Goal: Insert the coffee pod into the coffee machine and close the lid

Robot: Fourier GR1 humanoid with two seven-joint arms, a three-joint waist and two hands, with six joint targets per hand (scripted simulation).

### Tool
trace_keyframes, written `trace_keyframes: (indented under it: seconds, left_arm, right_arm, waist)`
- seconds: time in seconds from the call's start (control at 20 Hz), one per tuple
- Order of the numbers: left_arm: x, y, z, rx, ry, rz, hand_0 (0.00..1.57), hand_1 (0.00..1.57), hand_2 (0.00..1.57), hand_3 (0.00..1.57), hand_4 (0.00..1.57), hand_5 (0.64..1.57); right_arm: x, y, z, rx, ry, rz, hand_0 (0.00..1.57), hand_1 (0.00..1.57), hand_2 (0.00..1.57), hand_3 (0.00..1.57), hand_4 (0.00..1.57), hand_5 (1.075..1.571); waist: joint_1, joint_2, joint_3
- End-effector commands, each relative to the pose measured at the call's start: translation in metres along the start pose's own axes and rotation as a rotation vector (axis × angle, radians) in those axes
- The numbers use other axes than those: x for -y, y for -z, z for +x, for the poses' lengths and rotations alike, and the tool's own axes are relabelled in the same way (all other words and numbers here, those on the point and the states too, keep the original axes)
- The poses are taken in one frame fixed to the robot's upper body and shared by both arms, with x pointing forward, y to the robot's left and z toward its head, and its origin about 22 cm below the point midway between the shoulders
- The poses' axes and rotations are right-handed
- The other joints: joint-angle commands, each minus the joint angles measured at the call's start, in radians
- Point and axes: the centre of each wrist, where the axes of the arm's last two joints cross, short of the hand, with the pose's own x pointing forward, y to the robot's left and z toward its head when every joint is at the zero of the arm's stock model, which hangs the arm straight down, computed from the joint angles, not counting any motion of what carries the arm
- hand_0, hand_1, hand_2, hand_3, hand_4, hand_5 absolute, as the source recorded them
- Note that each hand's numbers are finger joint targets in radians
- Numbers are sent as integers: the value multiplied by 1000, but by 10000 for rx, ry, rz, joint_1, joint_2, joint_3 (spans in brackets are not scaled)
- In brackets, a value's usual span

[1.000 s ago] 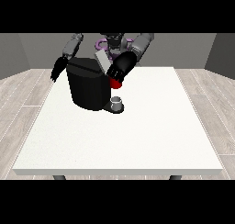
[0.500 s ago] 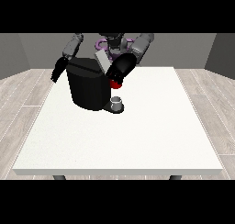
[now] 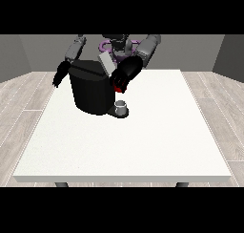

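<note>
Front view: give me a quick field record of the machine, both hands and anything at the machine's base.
coffee machine: black, on the white table, view's left of centre
lid: grey flap, raised
hand at the view's right: at the machine's top right, over a red thing at the machine
hand at the view's left: hanging beside the machine, apart from it
grey thing: at the machine's base

The coffee machine (image 3: 93,91) stands on the bench (image 3: 143,141), in its far left part. A cup (image 3: 122,106) sits on the machine's base, at its right near corner. The hand at the view's right (image 3: 125,73) is above the cup, just beside the machine's right side. The hand at the view's left (image 3: 60,76) hangs left of the machine.
</note>
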Motion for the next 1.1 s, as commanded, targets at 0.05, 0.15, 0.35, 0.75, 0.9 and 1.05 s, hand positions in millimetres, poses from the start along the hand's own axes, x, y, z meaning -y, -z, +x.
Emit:
trace_keyframes:
  seconds: [0.05,0.15,0.35,0.75,0.9,1.05]
  left_arm:
    - [-33,-6,-10,-556,184,907,0,0,587,459,0,1571]
    - [3,-6,-15,-419,168,351,0,0,555,458,0,1571]
    - [12,-7,-17,-432,125,91,0,0,432,326,0,1571]
    - [71,-5,-4,-765,-1271,-1704,0,0,0,52,0,1571]
    - [143,-18,11,-418,-1869,-2703,0,0,85,0,0,1571]
    - [131,-10,17,37,-4307,-1623,0,0,130,0,0,1571]
  right_arm:
    - [7,2,-1,314,-402,66,0,0,0,0,207,1571]
    - [-7,1,12,-138,-321,15,0,0,0,0,147,1571]
    - [-7,-3,1,-370,-132,-209,0,0,0,0,0,1571]
    - [13,-25,-55,-2284,-38,-602,0,0,0,0,0,1571]
    - [40,-53,-93,-3721,-208,-687,0,0,0,0,0,1571]
    - [41,-54,-98,-3426,-40,-959,0,0,0,0,0,1571]
  waist:
    - [-288,416,-16]
    - [-16,-93,-24]
    - [165,-260,-20]
    - [1326,-2134,-17]
    - [1912,-3253,-19]
    - [2307,-3234,-19]
